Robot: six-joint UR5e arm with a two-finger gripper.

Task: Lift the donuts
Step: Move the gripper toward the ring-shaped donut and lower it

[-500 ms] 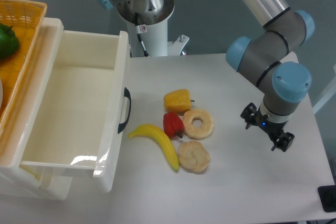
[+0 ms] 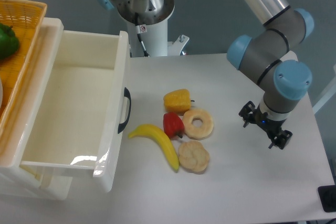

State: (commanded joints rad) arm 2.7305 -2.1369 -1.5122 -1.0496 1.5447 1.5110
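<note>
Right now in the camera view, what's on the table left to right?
White drawer → banana → donut → gripper. Peppers and the round biscuit-like toy overlap these in x, so left out.

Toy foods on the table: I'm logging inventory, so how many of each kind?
Donuts: 1
Yellow-orange pepper: 1
Red pepper: 1
Banana: 1
Round biscuit-like piece: 1
Total: 5
</note>
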